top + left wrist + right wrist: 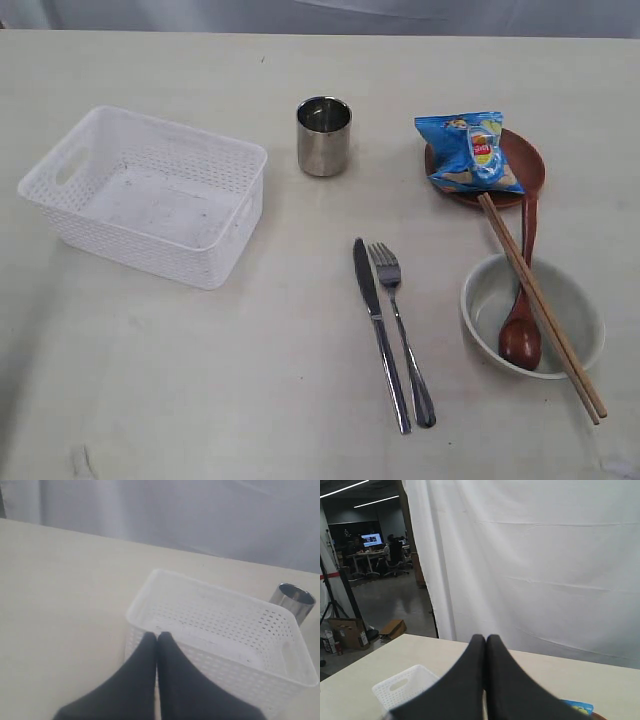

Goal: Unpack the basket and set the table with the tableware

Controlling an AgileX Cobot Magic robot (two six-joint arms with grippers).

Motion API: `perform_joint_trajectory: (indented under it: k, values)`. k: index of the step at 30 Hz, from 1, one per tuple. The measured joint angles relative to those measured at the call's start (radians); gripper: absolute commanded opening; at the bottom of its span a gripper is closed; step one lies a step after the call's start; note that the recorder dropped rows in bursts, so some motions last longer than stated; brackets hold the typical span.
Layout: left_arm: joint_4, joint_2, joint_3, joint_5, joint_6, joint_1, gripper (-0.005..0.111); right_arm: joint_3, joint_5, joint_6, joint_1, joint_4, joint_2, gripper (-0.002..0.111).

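My left hand point(157, 636) was pressed together, its two dark fingers meeting tip to tip and pinching nothing. It hung over the bench point(200, 400), close to the white basket point(150, 250). My right hand point(486, 637) was pressed shut the same way, also holding nothing. It was raised high enough that its camera looked across the bench to a white curtain point(545, 570).

In the exterior view the basket sat on the left of the bench, upright, its speckled floor showing. The steel cup point(323, 135) stood upright a little to its right, apart from it. Farther right lay the brown plate point(530, 165), with the blue snack bag point(468, 150) lying across most of it. Below the plate sat the pale bowl point(588, 325). The wooden spoon point(521, 335) rested with its head inside the bowl and its handle leaning over the rim toward the plate. The chopsticks point(540, 300) lay together slantwise across the bowl, their upper ends at the plate's edge and their lower ends past the rim. In the middle of the bench the knife point(378, 325) and fork point(400, 320) lay side by side, the knife on the left.
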Motion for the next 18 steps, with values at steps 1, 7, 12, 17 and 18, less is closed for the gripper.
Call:
perform_joint_trajectory:
  k: [1,7,12,17,18]
  values:
    - [0.0,0.0,0.0,0.0,0.0,0.0,0.0,0.0,0.0,0.0,0.0,0.0,0.0,0.0]
    - [0.091,0.0,0.0,0.0,-0.001,0.0,0.0,0.0,0.0,0.0,0.0,0.0,0.0,0.0]
    - [0.129,0.0,0.0,0.0,0.07,0.0,0.0,0.0,0.0,0.0,0.0,0.0,0.0,0.0]
    - [0.138,0.0,0.0,0.0,0.188,0.0,0.0,0.0,0.0,0.0,0.0,0.0,0.0,0.0]
    - [0.138,0.0,0.0,0.0,0.204,0.0,0.0,0.0,0.0,0.0,0.0,0.0,0.0,0.0]
